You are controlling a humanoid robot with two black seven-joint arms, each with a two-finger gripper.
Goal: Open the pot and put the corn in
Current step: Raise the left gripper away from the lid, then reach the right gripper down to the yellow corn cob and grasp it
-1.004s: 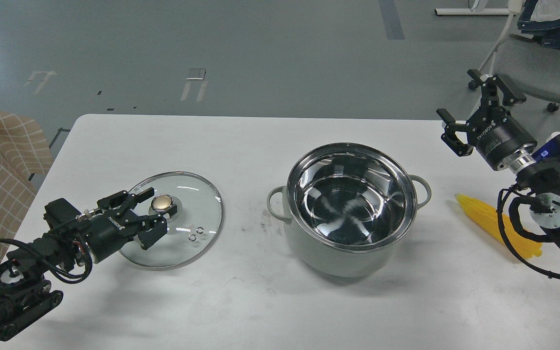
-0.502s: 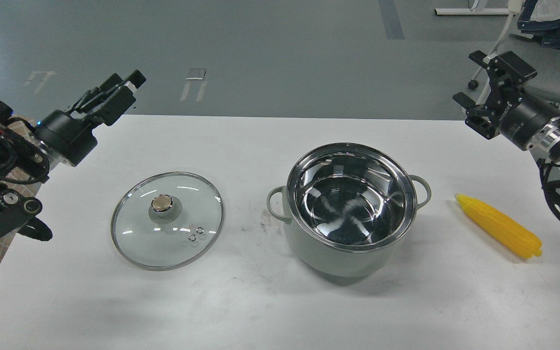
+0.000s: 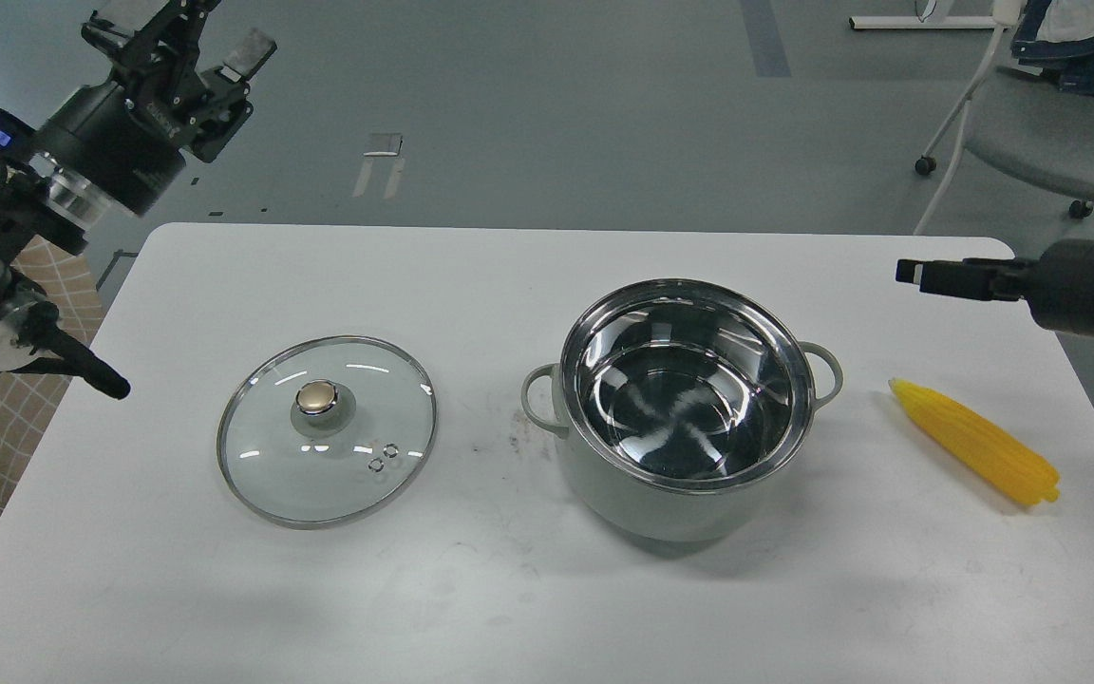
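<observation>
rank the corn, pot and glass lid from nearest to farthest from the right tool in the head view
From the right tool, at the right edge above the table:
1. corn, just below it on the right side
2. pot, middle of the table
3. glass lid, flat on the left side

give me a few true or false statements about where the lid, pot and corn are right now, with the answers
1. The glass lid sits on the pot. False: it lies flat on the table, left of the pot.
2. The corn lies on the table right of the pot. True.
3. The corn is inside the pot. False: the pot holds nothing.
4. The left gripper holds nothing. True.
5. The right gripper touches the corn. False: it hangs above it, apart.
</observation>
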